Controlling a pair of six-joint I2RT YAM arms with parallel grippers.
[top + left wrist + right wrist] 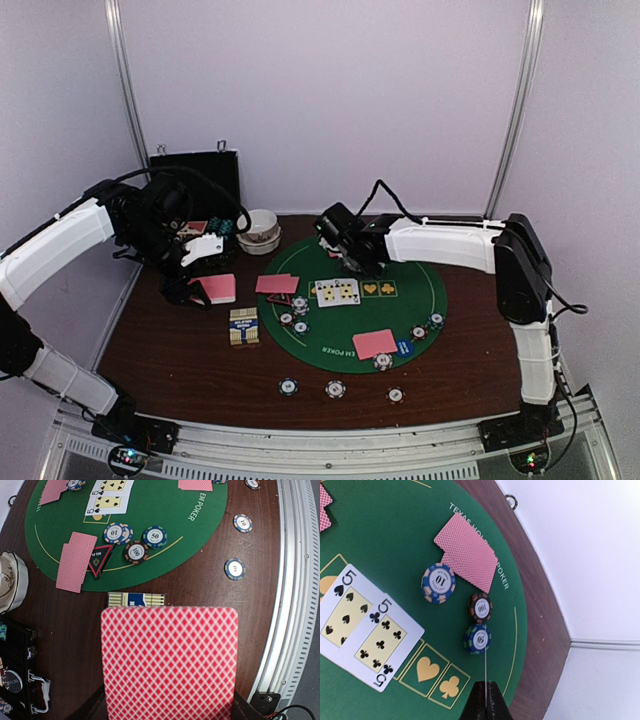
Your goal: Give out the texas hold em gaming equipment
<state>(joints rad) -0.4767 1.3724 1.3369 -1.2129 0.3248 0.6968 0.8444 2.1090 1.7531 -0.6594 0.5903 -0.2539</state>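
- Pink-backed deck of playing cards [170, 660] is gripped by its long sides in the left pincer [197, 289], pattern side up, held off the dark brown wooden surface [165, 350] just left of the large round green felt mat [428, 285].
- Near that deck we can see a yellow-and-blue card box [243, 327] lying flat on the wood.
- Over on our other side, the right pincer [486, 702] is closed on a playing card, hanging over the far half of the mat.
- Mid-mat we've got two face-up fives [337, 292], spades and clubs, side by side and touching.
- At the mat's left edge a face-down pink pair [75, 560] touches a red triangle marker button [100, 559], with four striped poker chips [136, 551] bunched just beside it.
- On the near right there's a second face-down pair [375, 343], with a small blue marker button [403, 348] just beside it.
- From the right wrist we also see a far-side face-down pair [467, 557] with a 10 chip [438, 582] touching it, then a 100 chip [480, 607] and a 50 chip [477, 638] close by.
- Lastly, three loose chips [335, 389] sit in a row on bare wood along the near edge.
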